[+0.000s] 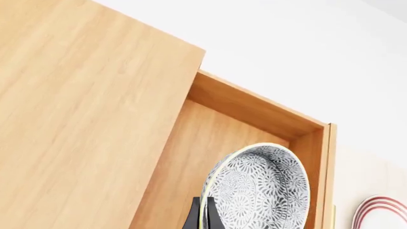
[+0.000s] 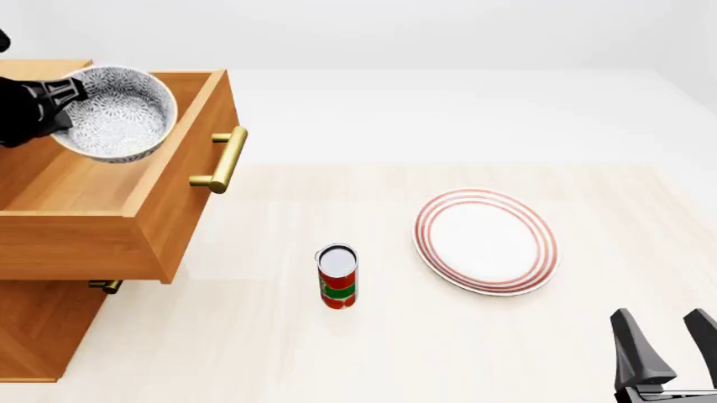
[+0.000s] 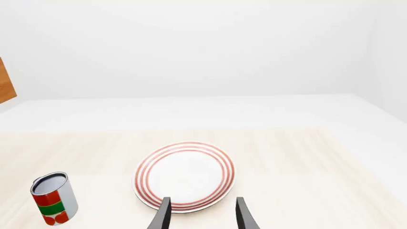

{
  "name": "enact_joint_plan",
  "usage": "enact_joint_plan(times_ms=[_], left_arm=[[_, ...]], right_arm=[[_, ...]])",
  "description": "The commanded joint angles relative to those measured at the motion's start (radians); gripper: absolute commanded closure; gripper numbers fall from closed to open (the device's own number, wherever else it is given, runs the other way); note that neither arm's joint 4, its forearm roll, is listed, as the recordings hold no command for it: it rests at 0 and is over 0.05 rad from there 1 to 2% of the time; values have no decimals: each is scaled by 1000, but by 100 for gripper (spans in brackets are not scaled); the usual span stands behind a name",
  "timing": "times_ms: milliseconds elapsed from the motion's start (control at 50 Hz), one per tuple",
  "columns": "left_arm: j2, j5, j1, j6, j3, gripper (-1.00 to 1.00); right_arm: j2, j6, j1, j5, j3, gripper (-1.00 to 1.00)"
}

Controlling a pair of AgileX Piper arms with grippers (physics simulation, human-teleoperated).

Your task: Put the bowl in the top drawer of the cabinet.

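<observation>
The blue-grey patterned bowl (image 2: 117, 112) hangs tilted over the pulled-out top drawer (image 2: 146, 197) of the wooden cabinet (image 2: 34, 336). My left gripper (image 2: 65, 94) is shut on the bowl's rim at the left. In the left wrist view the bowl (image 1: 260, 188) is pinched at its rim between the dark fingers (image 1: 192, 217), above the drawer's inside (image 1: 197, 157) and beside the cabinet top (image 1: 76, 109). My right gripper (image 2: 664, 337) stands open near the front right corner of the table, with nothing between its fingers (image 3: 163, 215).
A white plate with red rings (image 2: 485, 240) lies right of centre, also visible from the right wrist (image 3: 185, 175). A red and green can (image 2: 337, 276) stands upright in front of the drawer. The brass bar handle (image 2: 227, 159) sticks out from the drawer front.
</observation>
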State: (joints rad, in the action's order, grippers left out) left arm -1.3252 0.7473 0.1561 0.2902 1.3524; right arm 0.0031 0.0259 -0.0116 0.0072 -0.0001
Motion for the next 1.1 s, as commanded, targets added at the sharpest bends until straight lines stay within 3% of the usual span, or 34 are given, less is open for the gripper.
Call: enact_joint_plan(times_ms=[20,1100], left_arm=[[-2,-12,2,-2,-9,100],[-42,-55,18,-10,-30,100]], right_arm=[[0,0,0,0,0,-100],[0,0,0,0,0,-100]])
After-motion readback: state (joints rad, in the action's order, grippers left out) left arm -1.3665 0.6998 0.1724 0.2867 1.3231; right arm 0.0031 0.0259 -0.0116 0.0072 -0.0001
